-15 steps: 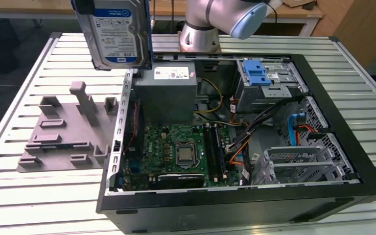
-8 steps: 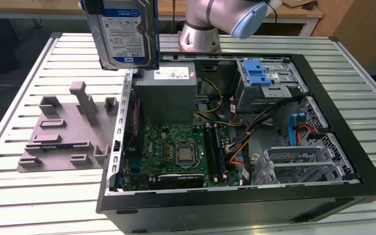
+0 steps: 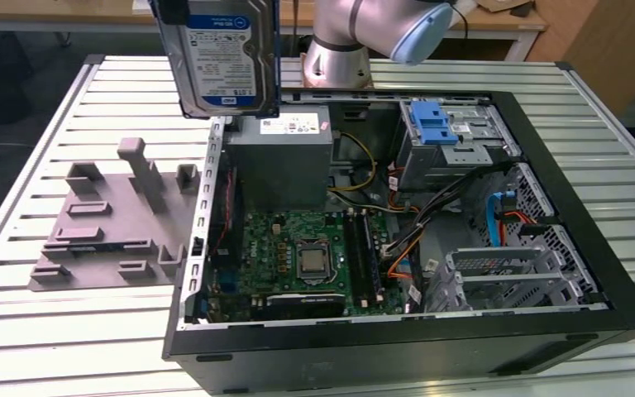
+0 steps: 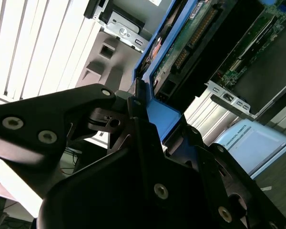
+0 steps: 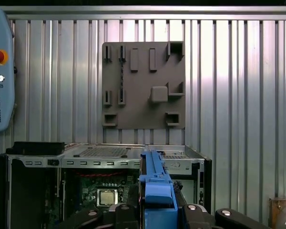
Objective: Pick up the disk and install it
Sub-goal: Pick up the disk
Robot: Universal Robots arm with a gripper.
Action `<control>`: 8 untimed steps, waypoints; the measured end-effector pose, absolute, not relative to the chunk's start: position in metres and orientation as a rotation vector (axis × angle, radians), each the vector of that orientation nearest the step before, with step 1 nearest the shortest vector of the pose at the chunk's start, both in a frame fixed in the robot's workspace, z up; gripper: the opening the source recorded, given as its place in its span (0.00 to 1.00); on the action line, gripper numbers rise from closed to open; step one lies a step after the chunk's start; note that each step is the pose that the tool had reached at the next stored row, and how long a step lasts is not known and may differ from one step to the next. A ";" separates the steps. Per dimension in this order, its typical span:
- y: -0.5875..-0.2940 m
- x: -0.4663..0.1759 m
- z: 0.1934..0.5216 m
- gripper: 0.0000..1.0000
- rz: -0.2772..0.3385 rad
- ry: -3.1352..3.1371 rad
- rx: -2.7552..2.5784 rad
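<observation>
Holding the disk [image 3: 224,58] in the air above the edge of an open computer case [image 3: 582,273].
A slatted metal desk [image 3: 53,331] carries the case and, on the exterior view's left, a grey slotted block [image 3: 108,223]; wooden furniture [image 3: 582,33] stands behind. Inside the case lie a green circuit board [image 3: 307,256], a grey power box [image 3: 279,161], loose cables [image 3: 501,217] and a metal drive cage with a blue latch [image 3: 433,124]. The arm [image 3: 367,33] rises behind the case; its black jaws pinch the disk by its blue frame [image 4: 164,117] [image 5: 156,191], seen in both wrist views, the disk hanging on edge, clear of desk and case.
</observation>
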State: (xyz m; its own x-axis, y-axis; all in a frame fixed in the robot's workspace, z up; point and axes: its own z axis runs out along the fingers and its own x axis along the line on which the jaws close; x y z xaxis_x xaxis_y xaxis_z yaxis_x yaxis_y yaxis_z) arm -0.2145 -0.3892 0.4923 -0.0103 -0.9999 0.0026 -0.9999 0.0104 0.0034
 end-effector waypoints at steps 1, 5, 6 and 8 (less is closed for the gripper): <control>-0.389 -0.213 0.492 0.36 -0.001 -2.230 2.207; -0.389 -0.207 0.492 0.36 -0.001 -2.230 2.207; -0.389 -0.206 0.492 0.36 -0.001 -2.230 2.207; -0.389 -0.203 0.492 0.36 -0.001 -2.230 2.207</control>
State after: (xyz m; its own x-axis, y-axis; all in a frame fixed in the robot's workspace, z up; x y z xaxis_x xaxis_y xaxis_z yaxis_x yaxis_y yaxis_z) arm -0.2030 -0.3892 0.4922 -0.0104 -0.9999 0.0025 -0.9999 0.0104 0.0033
